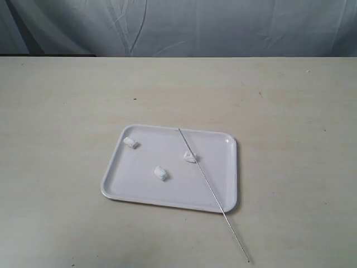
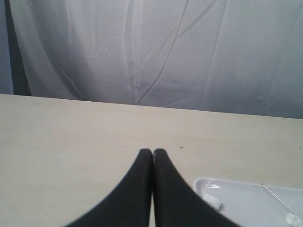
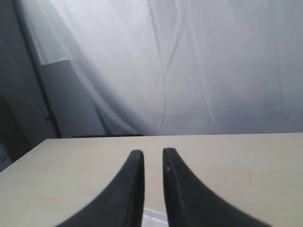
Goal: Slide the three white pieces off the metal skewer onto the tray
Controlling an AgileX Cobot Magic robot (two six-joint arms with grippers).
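While left gripper is closed and right gripper barely parted, both empty, check the white piece beside the metal skewer.

Glossy white plastic tray, thin shiny metal skewer, matt beige table, wrinkled cloth backdrop.

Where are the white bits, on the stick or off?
The corner piece and middle piece lie loose on the tray, off the skewer. Third piece touches it; cannot tell.
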